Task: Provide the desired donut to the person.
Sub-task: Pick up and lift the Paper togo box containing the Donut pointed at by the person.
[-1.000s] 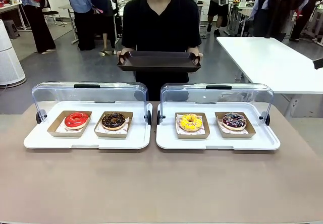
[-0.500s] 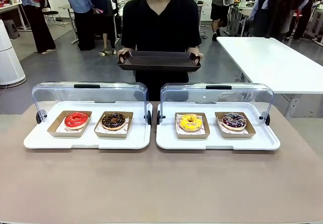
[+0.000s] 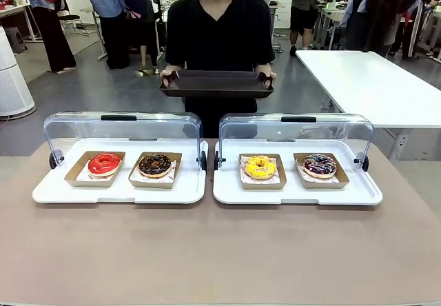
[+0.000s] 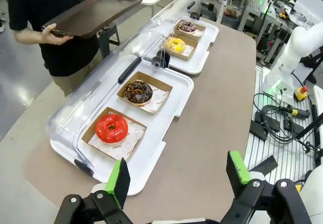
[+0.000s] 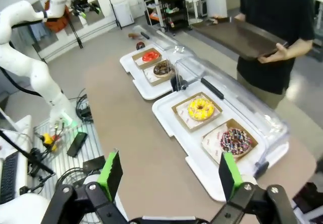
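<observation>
Four donuts lie across the beige table [image 3: 220, 251]: a red-glazed ring donut [image 3: 104, 162] toward ten o'clock, a chocolate-iced donut [image 3: 154, 164], a yellow-iced donut [image 3: 260, 166], a dark sprinkled donut [image 3: 320, 164] toward two. At twelve, the person [image 3: 220, 30] holds a dark brown rectangular tray [image 3: 216, 83]. The left gripper [image 4: 177, 172] and right gripper [image 5: 169, 169] both gape wide, holding nothing.

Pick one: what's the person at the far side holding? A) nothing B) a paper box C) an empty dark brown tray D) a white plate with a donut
C: the person holds a dark brown tray in front of the body, with nothing on it.
</observation>
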Robot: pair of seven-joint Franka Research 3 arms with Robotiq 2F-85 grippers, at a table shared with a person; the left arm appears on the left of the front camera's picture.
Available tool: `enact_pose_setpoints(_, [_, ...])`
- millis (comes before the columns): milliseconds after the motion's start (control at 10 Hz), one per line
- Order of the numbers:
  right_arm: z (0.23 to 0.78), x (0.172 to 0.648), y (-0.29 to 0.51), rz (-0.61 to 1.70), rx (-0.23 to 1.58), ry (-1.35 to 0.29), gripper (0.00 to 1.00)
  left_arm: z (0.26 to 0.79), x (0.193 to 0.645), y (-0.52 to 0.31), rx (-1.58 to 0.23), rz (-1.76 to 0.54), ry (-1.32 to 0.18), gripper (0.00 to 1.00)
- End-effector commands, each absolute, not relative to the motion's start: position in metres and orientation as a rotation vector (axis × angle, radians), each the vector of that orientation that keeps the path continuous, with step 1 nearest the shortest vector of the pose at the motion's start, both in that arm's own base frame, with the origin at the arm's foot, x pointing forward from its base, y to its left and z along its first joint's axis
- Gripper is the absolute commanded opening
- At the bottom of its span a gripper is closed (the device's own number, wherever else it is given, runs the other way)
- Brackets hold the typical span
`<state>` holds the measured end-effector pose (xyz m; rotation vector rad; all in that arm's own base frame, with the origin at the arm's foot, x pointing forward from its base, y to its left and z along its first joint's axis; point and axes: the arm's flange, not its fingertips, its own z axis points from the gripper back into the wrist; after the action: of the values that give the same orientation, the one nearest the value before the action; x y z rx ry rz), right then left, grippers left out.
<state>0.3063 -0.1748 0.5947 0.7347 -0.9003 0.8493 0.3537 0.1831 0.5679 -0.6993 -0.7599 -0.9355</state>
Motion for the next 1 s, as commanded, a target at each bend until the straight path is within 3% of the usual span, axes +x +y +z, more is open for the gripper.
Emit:
enact_pose_setpoints(0, [0.587, 0.308, -0.154, 0.857, 0.665, -0.888, 1.00, 0.567, 0.354, 0.184, -0.708, -0.930, -0.769, 1.00])
enact_pose_setpoints(100, [0.595, 0.306, -0.175, 0.849, 0.735, -0.900, 1.00, 0.567, 0.354, 0.184, -0.708, -0.930, -0.769, 1.00])
enact_pose_setpoints(900, [0.595, 0.306, -0.175, 0.849, 0.735, -0.900, 1.00, 0.567, 0.354, 0.184, -0.708, -0.930, -0.769, 1.00])
